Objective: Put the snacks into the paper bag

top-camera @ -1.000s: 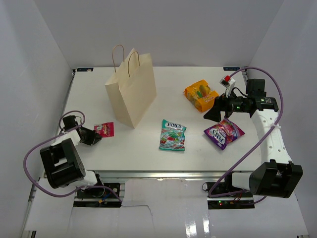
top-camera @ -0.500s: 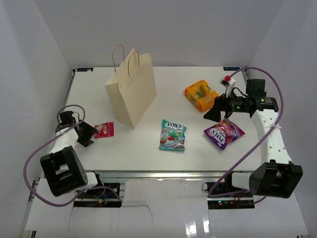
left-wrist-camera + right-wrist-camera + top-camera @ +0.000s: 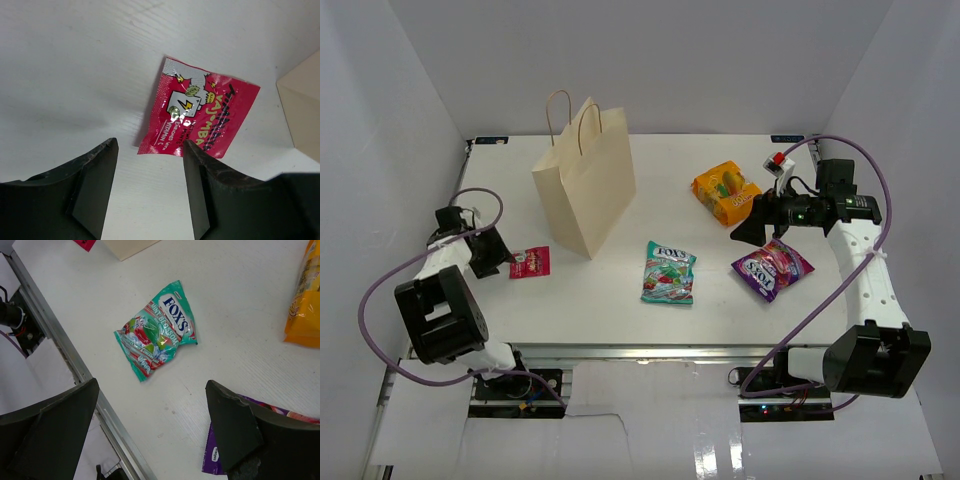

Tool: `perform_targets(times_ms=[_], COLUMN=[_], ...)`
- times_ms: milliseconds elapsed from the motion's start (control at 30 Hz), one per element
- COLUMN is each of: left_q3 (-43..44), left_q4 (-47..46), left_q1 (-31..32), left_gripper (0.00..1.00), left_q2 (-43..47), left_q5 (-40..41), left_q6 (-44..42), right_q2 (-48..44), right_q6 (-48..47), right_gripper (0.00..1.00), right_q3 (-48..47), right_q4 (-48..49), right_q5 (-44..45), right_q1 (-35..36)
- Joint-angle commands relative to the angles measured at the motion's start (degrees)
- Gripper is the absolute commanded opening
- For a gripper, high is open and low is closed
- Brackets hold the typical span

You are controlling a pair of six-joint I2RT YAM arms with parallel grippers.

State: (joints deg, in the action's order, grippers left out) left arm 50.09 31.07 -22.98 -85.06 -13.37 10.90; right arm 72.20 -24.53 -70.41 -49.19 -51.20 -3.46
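Left gripper [image 3: 149, 150]: jaws moderately parted, gripping nothing. The red sachet [image 3: 200, 115] lies flat just beyond them. Right gripper [image 3: 151, 387]: jaws spread wide, unladen, near the purple candy bag [image 3: 772, 268].

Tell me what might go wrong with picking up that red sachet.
The sachet lies flat on the table, ahead of the open left gripper. The gripper may scrape the surface or slide over the sachet without gripping. The bag stands close beside the sachet, so a lift and swing might knock it over.
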Motion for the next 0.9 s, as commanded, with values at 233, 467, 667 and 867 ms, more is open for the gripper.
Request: perform_targets(times_ms=[233, 467, 667, 867], left_q3=[5.81, 5.20, 3.97, 2.12], left_q4=[-0.05, 0.83, 1.27, 1.10], left_q1=[2.76, 5.93, 8.21, 9.62], left_gripper=[0.70, 0.71, 0.69, 0.62], left_q2=[-6.96, -8.72, -9.43, -9.43], left_q5=[-6.77, -3.07, 0.70, 7.47], left_q6=[-10.37, -12.74, -13.53, -12.83], right_q2=[1.97, 2.24, 2.24, 1.98], right_q6=[-0.34, -0.69, -0.08, 0.10], right_gripper=[0.94, 0.94, 0.94, 0.94], right_q3=[-1.92, -1.04, -0.87, -1.04], right_q4=[0.50, 0.76, 1.29, 1.38], right_q5=[-2.33, -2.85, -3.20, -3.20], right_q1=[-0.14, -0.14, -0.14, -0.14])
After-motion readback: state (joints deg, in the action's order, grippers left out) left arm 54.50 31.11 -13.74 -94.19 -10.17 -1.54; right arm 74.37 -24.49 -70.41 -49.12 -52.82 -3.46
